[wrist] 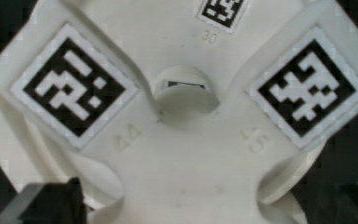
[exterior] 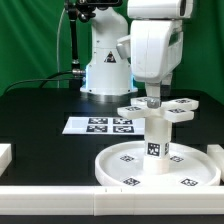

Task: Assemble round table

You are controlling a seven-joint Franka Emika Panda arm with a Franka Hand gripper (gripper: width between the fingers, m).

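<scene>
Round table parts stand stacked near the front of the black table [exterior: 40,105]: the large round rimmed disc [exterior: 115,165] lies flat, the short thick cylinder [exterior: 155,145] rises upright from its middle, and the cross-shaped piece [exterior: 157,108] sits on top of the cylinder, its tagged arms spread level. In the wrist view the cross-shaped piece [wrist: 176,90] fills the picture from close above, with the cylinder below showing in the gap between two of its arms. The gripper [exterior: 153,100] hangs straight over the cross's centre, its jaws spread wide and closed on nothing; whether the fingertips touch the cross I cannot tell. Beyond the stack, toward the arm's base, the marker board [exterior: 100,125] lies flat.

Judging by this, the step in hand is the last joining: the cross has been placed on the cylinder and let go, or is about to be regripped and turned home. The next move seems to call for a centred grip on the hub and a twist without tipping the cylinder, or a clean lift away if the cross is already seated.
</scene>
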